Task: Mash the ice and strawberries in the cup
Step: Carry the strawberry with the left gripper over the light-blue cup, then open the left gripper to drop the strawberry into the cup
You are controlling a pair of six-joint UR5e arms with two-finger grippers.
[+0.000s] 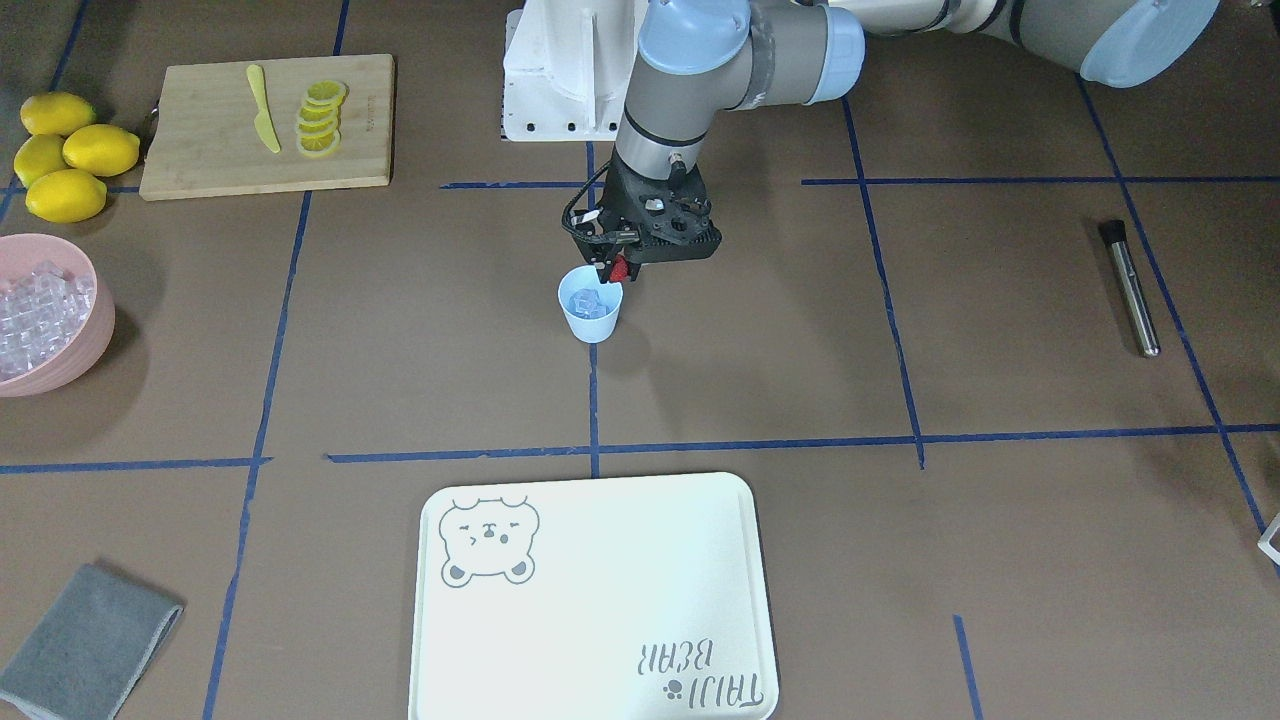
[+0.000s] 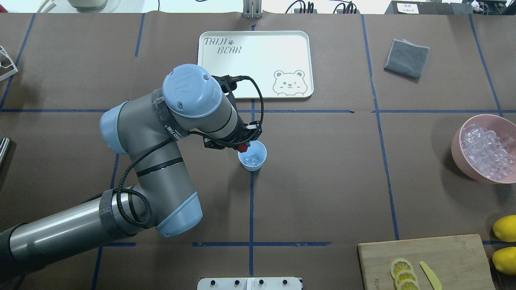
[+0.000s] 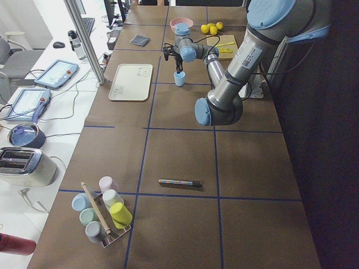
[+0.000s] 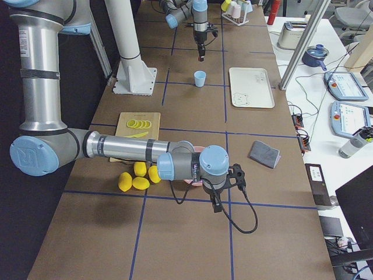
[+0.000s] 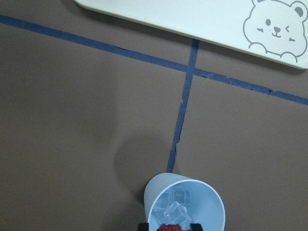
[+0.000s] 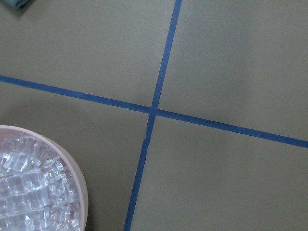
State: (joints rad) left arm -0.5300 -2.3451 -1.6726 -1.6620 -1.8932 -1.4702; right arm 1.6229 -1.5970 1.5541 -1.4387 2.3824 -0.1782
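Brown paper crossed by blue tape lines is laid over the surface (image 1: 800,350). Near its middle a small light-blue plastic cup (image 1: 592,315) is stood upright on a tape line, and a few small clear ice cubes (image 5: 175,210) are seen lying inside it. The left gripper (image 1: 619,270) is pointed downward over the edge of the cup's mouth, on the robot's left side of it. A small bright-red strawberry (image 2: 242,148) is clamped between its black fingertips (image 5: 144,226). The berry is held above the ice and is not yet in the cup; whether it touches the rim cannot be told.

The right gripper (image 4: 217,205) is shown in the side view from the robot's right, hung beside a large pink bowl (image 2: 456,151) that is heaped with more ice. Whether that gripper is spread or closed cannot be told.

Across the cup from the robot, a white rectangular tray (image 1: 620,600) printed with a bear is laid flat. On the robot's right side, closer in than the bowl, a wooden cutting board (image 1: 200,150) is set, with a row of lemon slices (image 1: 320,120) and a yellow knife (image 1: 263,120) on it; four whole yellow lemons (image 1: 70,150) are grouped just beside the board. A folded grey cloth (image 1: 85,640) is placed at the far right corner. A slender metal rod (image 1: 1130,290) with a black tip is laid well apart from the cup on the robot's left.
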